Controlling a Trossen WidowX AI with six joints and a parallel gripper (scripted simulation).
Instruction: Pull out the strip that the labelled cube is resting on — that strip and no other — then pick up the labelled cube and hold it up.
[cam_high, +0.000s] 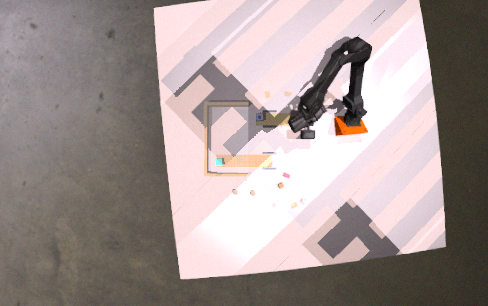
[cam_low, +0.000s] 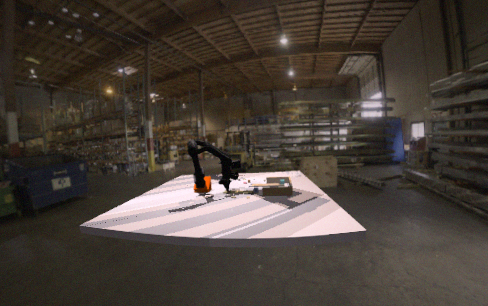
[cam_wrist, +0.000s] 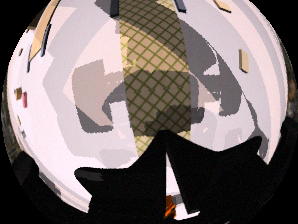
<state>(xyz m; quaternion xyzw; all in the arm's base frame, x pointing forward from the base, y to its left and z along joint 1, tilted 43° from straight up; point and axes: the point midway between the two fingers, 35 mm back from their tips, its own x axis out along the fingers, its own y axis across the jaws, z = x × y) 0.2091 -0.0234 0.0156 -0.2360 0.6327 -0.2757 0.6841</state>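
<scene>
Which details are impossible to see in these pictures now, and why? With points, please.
- The mark on the blue cube (cam_high: 259, 116): too small and blurred in the top view.
- The near end of the checked strip (cam_high: 274, 119) (cam_wrist: 156, 90): the arm covers it in the top view, the claw (cam_wrist: 162, 133) in the wrist view.
- Both cubes: outside the wrist view.

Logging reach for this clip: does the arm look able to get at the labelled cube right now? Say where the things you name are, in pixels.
Probably yes: the tool (cam_high: 299, 131) is near the strip (cam_high: 276, 119) (cam_wrist: 157, 65) under the cube (cam_high: 259, 117), and nothing visible covers the cube's top.
</scene>
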